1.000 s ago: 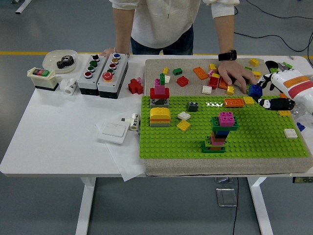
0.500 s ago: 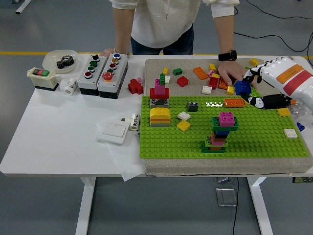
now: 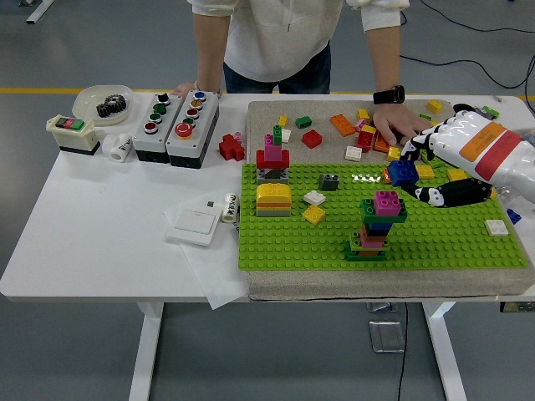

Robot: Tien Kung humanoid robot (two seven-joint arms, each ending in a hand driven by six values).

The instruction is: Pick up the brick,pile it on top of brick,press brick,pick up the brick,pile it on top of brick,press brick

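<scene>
Robotics lab/test bench. White table (image 3: 100, 242) on grey floor w/ yellow tape line (image 3: 84, 89); cables (image 3: 468, 42) trail on floor. Bench carries push-button control boxes (image 3: 175, 117), switch box (image 3: 73, 134), gear in dish (image 3: 104, 102), green baseplate (image 3: 451, 242) w/ bricks; person (image 3: 276, 42) stands opposite.

Blue brick (image 3: 403, 172), green baseplate (image 3: 451, 242), magenta-topped tower (image 3: 380, 221), possibly grey mat (image 3: 334, 286)
</scene>
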